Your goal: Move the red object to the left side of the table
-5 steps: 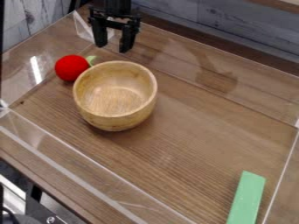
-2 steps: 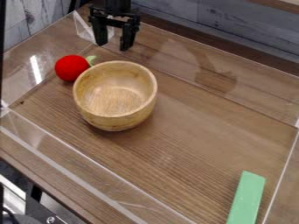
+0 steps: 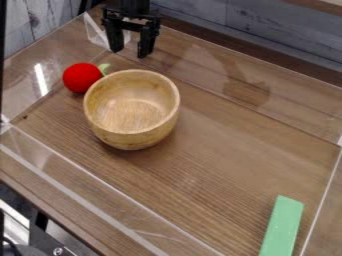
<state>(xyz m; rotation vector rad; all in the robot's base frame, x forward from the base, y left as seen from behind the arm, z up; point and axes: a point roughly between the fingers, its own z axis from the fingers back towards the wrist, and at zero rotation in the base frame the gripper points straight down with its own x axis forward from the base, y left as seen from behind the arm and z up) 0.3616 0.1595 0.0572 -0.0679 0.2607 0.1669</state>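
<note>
In the one camera view, you can see a round wooden bowl on the brown table. Its open top faces up. You can look right down to the bottom of it, and there is nothing in it but bare, light wood.

The red object is not in the bowl. It is round, with a pale green bit at one side. It sits on the table by the bowl's upper left edge in the view, very near it. You cannot tell for sure if the two touch.

Your gripper is black and is up at the top of the view, past the bowl and the red object. Its two fingers are spread wide apart, as far as they go. It has hold of nothing, and it is away from the bowl.

A flat green block lies at the bottom right of the view, well apart from the bowl. Low see-through walls stand along the side of the table.
</note>
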